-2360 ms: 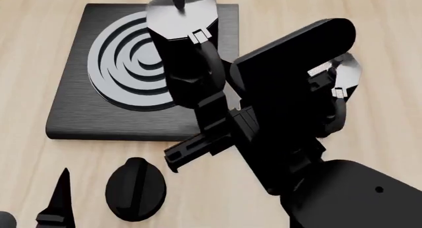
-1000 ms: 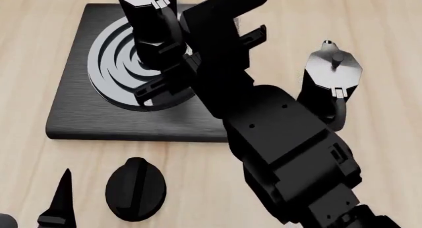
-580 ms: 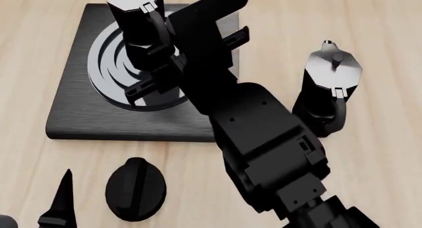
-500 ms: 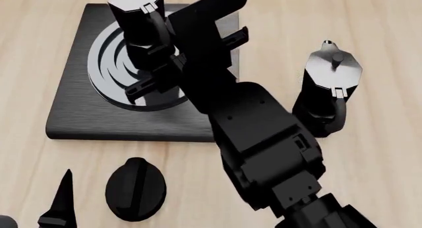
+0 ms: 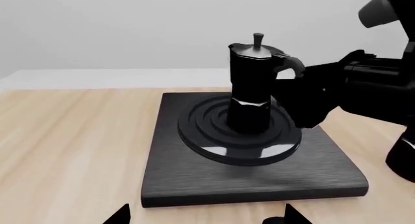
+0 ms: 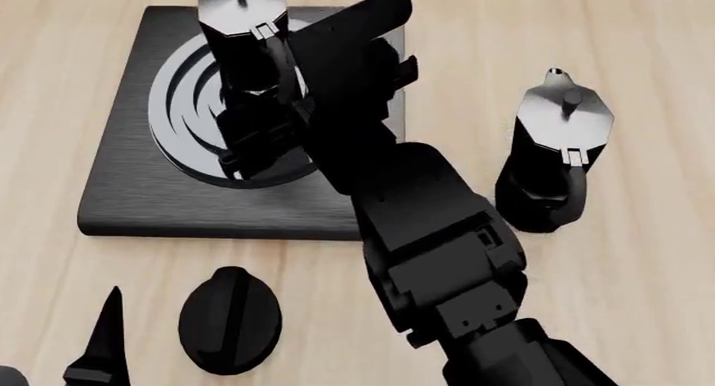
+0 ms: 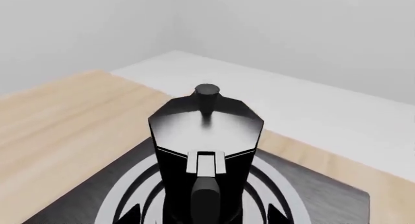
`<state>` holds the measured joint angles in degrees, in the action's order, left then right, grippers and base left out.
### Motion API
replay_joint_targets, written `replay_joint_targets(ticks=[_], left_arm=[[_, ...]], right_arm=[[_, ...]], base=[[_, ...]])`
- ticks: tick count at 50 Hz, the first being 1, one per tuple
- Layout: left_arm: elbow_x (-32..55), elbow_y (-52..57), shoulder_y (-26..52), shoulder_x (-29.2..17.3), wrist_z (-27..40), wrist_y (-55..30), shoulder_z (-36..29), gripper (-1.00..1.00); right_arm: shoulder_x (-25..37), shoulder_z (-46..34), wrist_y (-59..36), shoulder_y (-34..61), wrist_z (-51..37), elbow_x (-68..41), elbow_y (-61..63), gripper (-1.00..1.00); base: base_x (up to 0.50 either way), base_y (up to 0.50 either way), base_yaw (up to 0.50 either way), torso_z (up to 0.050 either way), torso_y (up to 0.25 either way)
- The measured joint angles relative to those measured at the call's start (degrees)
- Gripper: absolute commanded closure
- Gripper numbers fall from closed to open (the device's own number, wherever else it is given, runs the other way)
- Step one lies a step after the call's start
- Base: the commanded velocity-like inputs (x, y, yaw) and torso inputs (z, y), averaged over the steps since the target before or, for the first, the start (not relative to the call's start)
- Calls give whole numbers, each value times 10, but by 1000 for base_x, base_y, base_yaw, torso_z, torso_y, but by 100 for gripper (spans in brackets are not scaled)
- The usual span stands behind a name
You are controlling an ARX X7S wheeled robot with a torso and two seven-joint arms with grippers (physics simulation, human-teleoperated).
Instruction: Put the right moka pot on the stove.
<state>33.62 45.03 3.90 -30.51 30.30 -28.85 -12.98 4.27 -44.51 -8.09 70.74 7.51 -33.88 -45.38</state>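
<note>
Nearest the robot, the left gripper [image 5: 204,218] hangs idle: its fingers are spread wide with nothing between them, low over the wooden desk [image 6: 625,51]. A separate black oval knob [image 6: 229,319] lies on the desk just in front of the stove [image 6: 123,185]. On the stove's silver ring burner now stands the right moka pot [image 6: 240,34]. It is upright, and in the left wrist view its base sits at the middle of the rings and looks to be touching them. That is the change. A couple of seconds ago the pot was being carried over the stove's right edge, and within the last half second it has settled a little lower and more central, so that its lid knob now shows in the head view. Judged from this, the placing itself seems done and only drawing the arm back remains. The right gripper [image 5: 300,95] is right beside the pot's handle, which faces it. Its fingers are already released: the arm hides them from the head, but the wrist view shows their tips spread apart on either side of the handle. Farther right, well apart from the stove, a second moka pot [image 6: 553,151] stands on the bare desk. No brand, label or writing can be read on either pot, the stove or the knob.
</note>
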Motion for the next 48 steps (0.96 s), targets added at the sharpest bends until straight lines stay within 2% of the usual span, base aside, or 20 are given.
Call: replay_joint_targets(ticks=[11,17,36,48], left_arm=[[1,0,0,-1,2,1,0,-100],[1,-1,1,-1,3,1,-1,-100],[3,-1,1,-3,5,3,-2,-100],[5,-1,0,-5,6,4,-2,-100]], right_arm=[[-2,-2,1,-1,-5,2,-8,-100],[16,-2,-26,-10,-25,-8,44,-100],[147,21,-172,-62,-144,-87,374,-100],[253,80,-240,-112,-249,-175,588,-100]], base=[[0,0,0,0,0],[0,0,0,0,0],[0,0,0,0,0],[0,0,0,0,0]])
